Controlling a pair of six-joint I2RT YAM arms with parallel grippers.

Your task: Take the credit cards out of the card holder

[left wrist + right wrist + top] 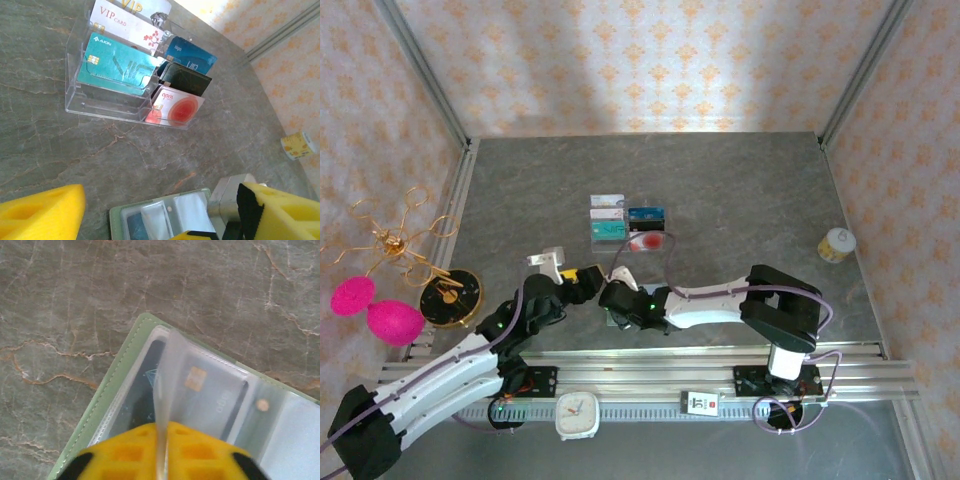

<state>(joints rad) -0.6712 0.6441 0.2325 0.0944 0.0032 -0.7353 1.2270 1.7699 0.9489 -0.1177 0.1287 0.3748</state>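
Observation:
The sage-green card holder (121, 371) lies open on the grey marble table, its clear sleeves facing up. My right gripper (161, 432) is shut on one clear sleeve (167, 375) and holds it up on edge. A pale blue credit card (215, 390) with a gold chip shows through the sleeve beside it. A darker blue card (145, 395) sits in the pocket underneath. My left gripper (160, 215) stands open, one yellow finger (40, 215) on each side of the card holder (117, 220), apart from it. From above, both grippers (575, 278) (618, 298) meet at the table's middle front.
A clear acrylic stand (75, 95) (625, 222) with several white, teal, blue and red cards sits just beyond the holder. A small yellow jar (836, 244) is at the right. A gold wire stand with pink balls (370, 305) is at the left, and a white clock (577, 415) sits on the front rail.

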